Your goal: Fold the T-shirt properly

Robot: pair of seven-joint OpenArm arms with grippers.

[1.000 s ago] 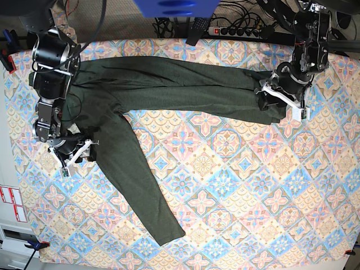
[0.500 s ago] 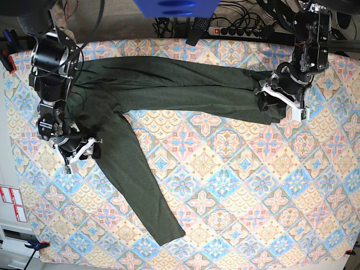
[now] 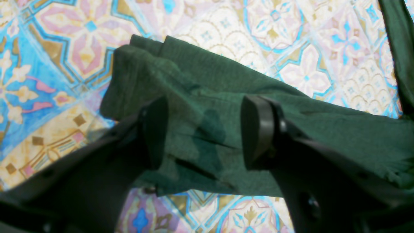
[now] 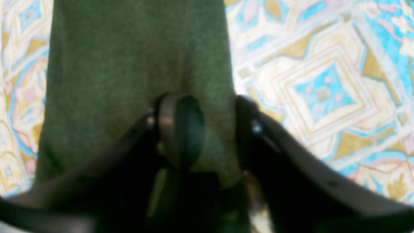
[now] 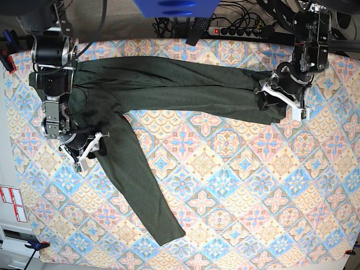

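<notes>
The dark green T-shirt [image 5: 169, 84] lies spread on the patterned cloth. One long sleeve runs right and the other runs down toward the front. My left gripper [image 5: 278, 101] hovers over the right sleeve's end, on the base view's right. In the left wrist view its fingers [image 3: 258, 129] stand wide apart, the left gripper [image 3: 207, 136] open, with the sleeve [image 3: 200, 81] lying beneath them. My right gripper [image 5: 90, 149] is at the shirt's left edge. In its wrist view the right gripper [image 4: 210, 129] straddles the fabric's edge [image 4: 129, 48], a narrow cloth-filled gap still between its jaws.
A colourful tiled tablecloth [image 5: 236, 185] covers the whole table. Behind the back edge lie a power strip [image 5: 236, 31] and cables. A blue object [image 5: 174, 7] hangs at the top centre. Clamps sit at the table's left edge [image 5: 7, 56].
My right gripper has slid down and right along the shirt's left edge, and its jaws have narrowed around the cloth. The left arm has not moved.
</notes>
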